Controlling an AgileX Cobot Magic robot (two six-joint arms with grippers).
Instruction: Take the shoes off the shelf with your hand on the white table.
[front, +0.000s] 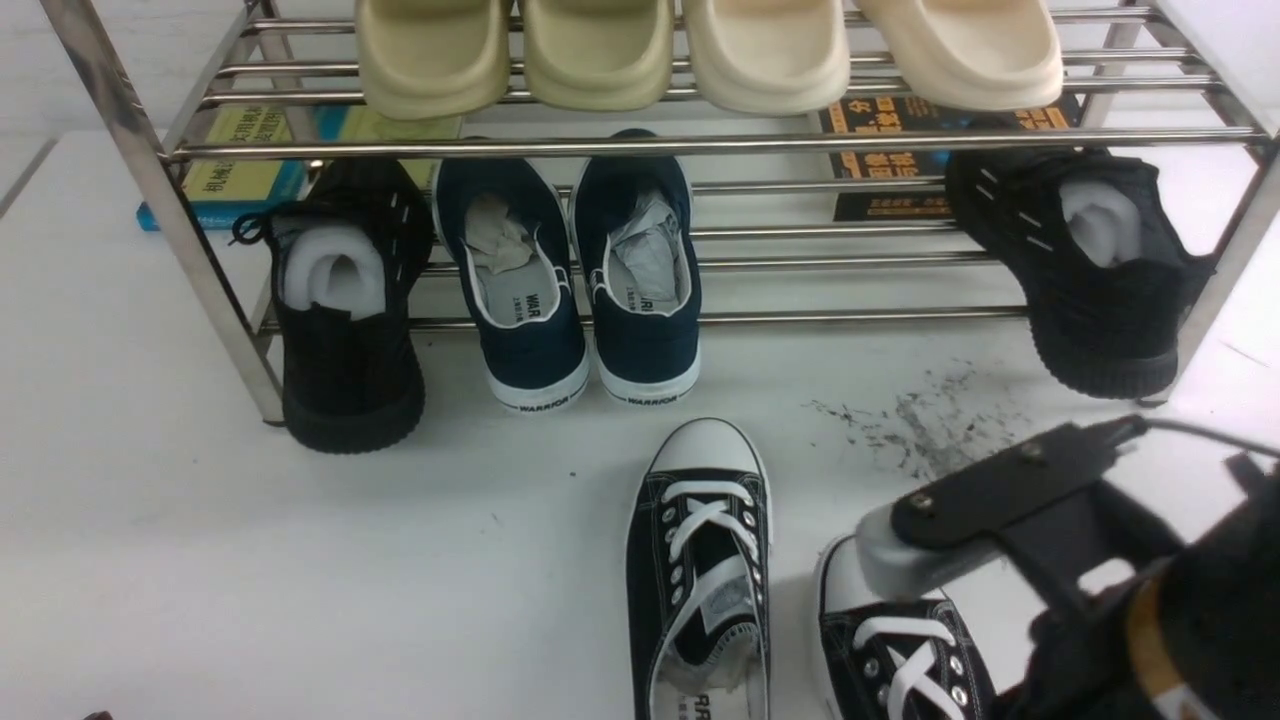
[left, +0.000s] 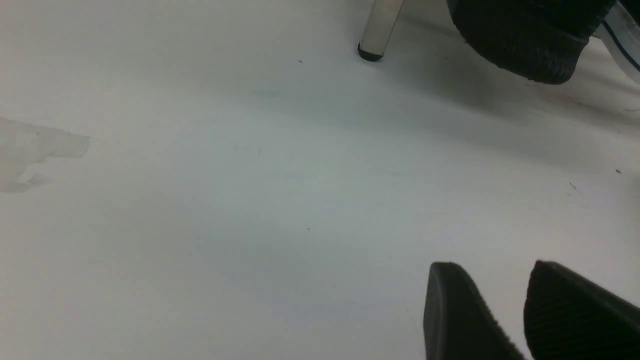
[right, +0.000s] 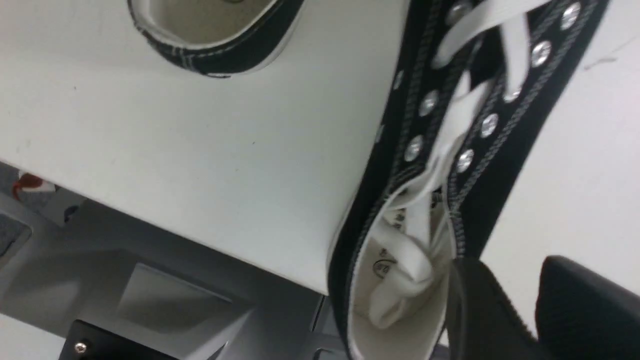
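Here the black lace-up shoes are both off the shelf and lie side by side on the white table, toes pointing toward it. The right-hand shoe sits under the right gripper. Its jaws stand apart with bare table showing between them. Both fingers are well above the shoe's collar, and they pinch nothing that we can see. The left gripper hangs low over bare table, jaws slightly parted and empty.

We judge the step in hand to be moving the right gripper away from this second shoe, already let go. In the right wrist view its heel reaches past the table's near edge, so we should not nudge it backward. We would carry on moving the gripper away, keeping the inner finger off the laces and tongue so nothing snags and drags the shoe along.
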